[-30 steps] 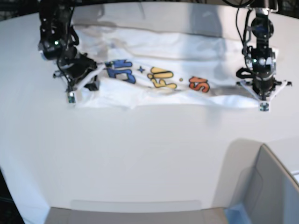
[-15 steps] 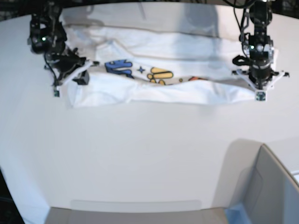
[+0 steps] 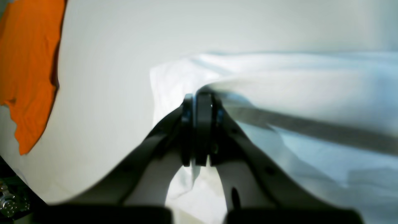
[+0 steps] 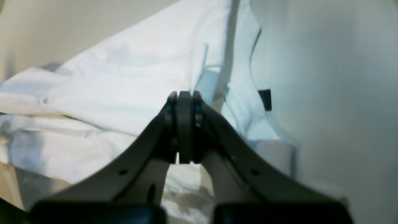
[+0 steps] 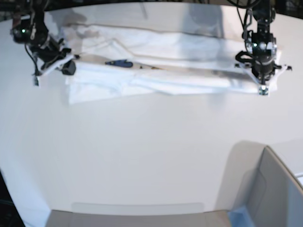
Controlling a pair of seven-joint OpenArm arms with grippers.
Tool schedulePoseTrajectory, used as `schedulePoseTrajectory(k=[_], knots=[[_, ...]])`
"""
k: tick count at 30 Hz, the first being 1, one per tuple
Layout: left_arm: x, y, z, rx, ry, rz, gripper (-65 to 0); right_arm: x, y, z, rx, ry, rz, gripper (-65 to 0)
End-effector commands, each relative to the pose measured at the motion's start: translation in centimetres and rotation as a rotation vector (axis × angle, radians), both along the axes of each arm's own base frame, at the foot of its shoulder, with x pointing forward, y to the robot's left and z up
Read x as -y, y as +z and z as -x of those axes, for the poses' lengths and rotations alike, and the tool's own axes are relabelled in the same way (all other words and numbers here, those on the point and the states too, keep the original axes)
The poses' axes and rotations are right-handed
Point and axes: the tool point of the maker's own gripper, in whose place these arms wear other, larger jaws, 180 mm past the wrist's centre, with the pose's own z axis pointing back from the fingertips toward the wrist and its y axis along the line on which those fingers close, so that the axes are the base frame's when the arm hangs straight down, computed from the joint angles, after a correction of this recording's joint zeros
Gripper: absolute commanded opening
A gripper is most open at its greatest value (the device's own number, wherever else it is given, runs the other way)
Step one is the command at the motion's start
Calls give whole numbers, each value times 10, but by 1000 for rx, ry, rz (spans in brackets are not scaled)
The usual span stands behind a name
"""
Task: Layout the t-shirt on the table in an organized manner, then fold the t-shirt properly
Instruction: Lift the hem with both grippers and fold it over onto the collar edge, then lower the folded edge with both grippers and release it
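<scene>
You have both fingers clamped on the shirt (image 5: pixel 156 71), left (image 3: pixel 199 102) and right (image 4: pixel 185 99), stretching its near edge over the desk (image 5: pixel 142 151) to fold.

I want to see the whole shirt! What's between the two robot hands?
In the base view, the t-shirt stretches from the right gripper to the left gripper, both pinching it above the table.
</scene>
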Motion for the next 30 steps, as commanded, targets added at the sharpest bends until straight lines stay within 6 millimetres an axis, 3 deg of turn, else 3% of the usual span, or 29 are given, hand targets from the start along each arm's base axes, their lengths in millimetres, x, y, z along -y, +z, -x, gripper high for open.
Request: schedulePoseTrajectory(k=[1, 11, 21, 30], knots=[[-6, 12, -5, 31, -6, -36, -650, 1, 10, -1, 31, 5, -13, -650], [-6, -3, 19, -34, -6, -36, -650, 15, 14, 24, -24, -32, -111, -650], [-5, -5, 22, -43, -4, -31, -650, 15, 3, 44, -84, -40, -113, -650], [-1, -12, 28, -63, -5, -23, -650, 1, -5, 57, -146, 2, -146, -650]])
